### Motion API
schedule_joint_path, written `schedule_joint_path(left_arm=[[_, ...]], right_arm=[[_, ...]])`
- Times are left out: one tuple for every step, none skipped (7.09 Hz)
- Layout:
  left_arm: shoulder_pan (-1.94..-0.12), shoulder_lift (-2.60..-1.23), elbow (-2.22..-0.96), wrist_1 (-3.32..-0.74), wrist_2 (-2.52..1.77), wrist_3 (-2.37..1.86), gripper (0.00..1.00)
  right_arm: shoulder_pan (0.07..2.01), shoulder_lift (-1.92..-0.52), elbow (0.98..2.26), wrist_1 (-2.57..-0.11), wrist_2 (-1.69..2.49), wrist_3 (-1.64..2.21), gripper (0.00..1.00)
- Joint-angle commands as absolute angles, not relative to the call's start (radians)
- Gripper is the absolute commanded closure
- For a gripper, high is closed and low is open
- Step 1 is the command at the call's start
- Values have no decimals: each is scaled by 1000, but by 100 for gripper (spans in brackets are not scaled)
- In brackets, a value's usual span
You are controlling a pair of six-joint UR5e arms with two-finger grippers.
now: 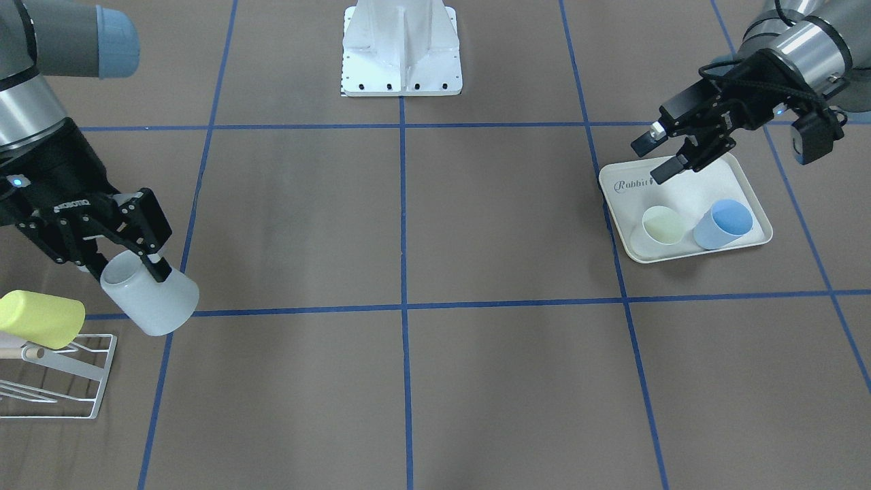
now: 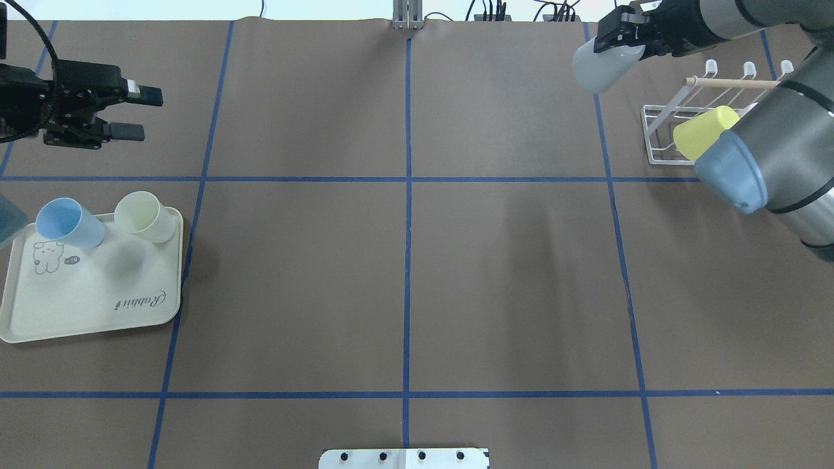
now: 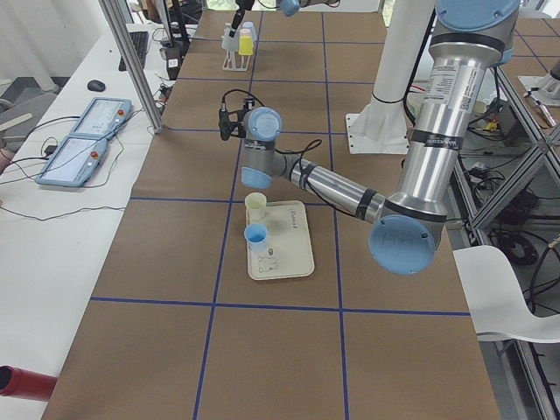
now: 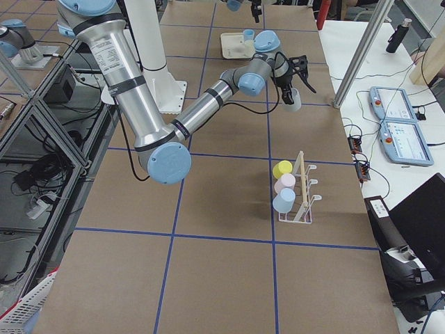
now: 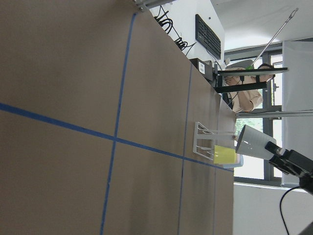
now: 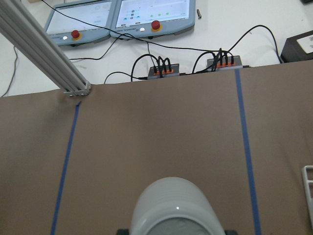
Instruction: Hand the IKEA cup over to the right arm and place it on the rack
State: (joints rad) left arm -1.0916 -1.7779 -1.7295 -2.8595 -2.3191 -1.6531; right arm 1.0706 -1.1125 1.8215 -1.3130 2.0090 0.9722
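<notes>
My right gripper (image 1: 129, 264) is shut on a translucent white IKEA cup (image 1: 151, 294) and holds it tilted in the air, just beside the white wire rack (image 1: 64, 381). In the overhead view the cup (image 2: 599, 66) hangs left of the rack (image 2: 664, 120) and its wooden dowel (image 2: 730, 83). The cup fills the bottom of the right wrist view (image 6: 173, 205). A yellow cup (image 1: 41, 318) hangs on the rack. My left gripper (image 2: 144, 114) is open and empty, beyond the tray; in the front view it (image 1: 654, 160) hovers over the tray's back edge.
A cream rabbit-print tray (image 2: 98, 312) lies on my left with a blue cup (image 2: 65, 223) and a pale green cup (image 2: 144, 216) standing on it. The right side view shows pink and blue cups (image 4: 285, 193) also on the rack. The robot's base plate (image 1: 401, 75) stands at the table's centre edge.
</notes>
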Motion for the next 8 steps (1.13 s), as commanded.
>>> schedule_joint_path(left_arm=[[-1162,-1770,-1738,-2707,-2322,-1434,0],[-1196,-1769,-1740,-2641,-2322,-1336,0],[-1230,-1763,-1744,-2585,-2322,-1251,0],[-1235,-1743,-1752,-2580,-2319,-1232,0],[-1235,-1723,-1767,-2580,-2313,-1232,0],[-1230,-1689,-1793,-2580,-2310,-1232,0],[-1230,-1687,-1796,-2580,-2310,-1232,0],[-1229,-1687,-1796,-2580,-2310,-1232,0]], right_arm=[[1191,-1066,1687,-1382,2119,836,90],[1254,-1037,1596,-1382,2185,762,90],[1302,-999,1509,-1384,2219,706,90],[1318,-958,1424,-1384,2221,686,90],[1321,-930,1352,-1381,2223,669,90],[1321,-928,1321,-1381,2230,651,90],[1324,-934,1310,-1381,2258,647,90],[1331,-942,1310,-1382,2288,644,90]])
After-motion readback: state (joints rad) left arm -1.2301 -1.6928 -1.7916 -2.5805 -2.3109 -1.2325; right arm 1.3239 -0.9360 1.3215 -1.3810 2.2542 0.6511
